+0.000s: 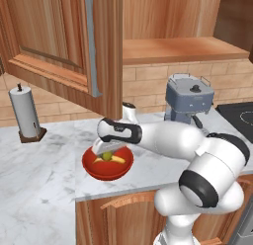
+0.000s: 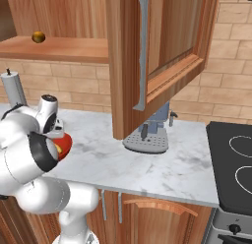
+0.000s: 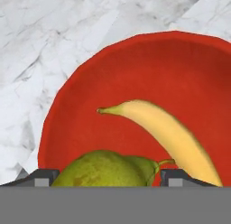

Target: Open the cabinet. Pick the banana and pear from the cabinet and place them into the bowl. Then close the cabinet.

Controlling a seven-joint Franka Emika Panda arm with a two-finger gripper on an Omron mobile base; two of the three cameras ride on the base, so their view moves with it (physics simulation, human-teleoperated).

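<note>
Marble counter [image 1: 44, 175] under the wall cabinet [image 1: 59, 46], door swung wide over the work area. Red bowl [image 1: 94, 172] sits near the counter's front edge, paper-towel roll [image 1: 25, 113] well to its left. Gripper [image 1: 105, 151] hovers low over the bowl. Hand view: pear [image 3: 101, 171] between the 2 finger tips, the tips meeting its sides, so jaws read as closed and clamping it. Banana [image 3: 167, 133] lies in the bowl just beside the pear.

Judgement: only the banana is in; placing step is not yet at its end, pear still held over the bowl. Next move calls for letting the pear go, lifting straight up clear of the rim, then reaching the open door's grey handle [image 1: 92, 41] to push it shut. A small round fruit [image 2: 38, 37] sits on the cabinet shelf, not part of the job.
</note>
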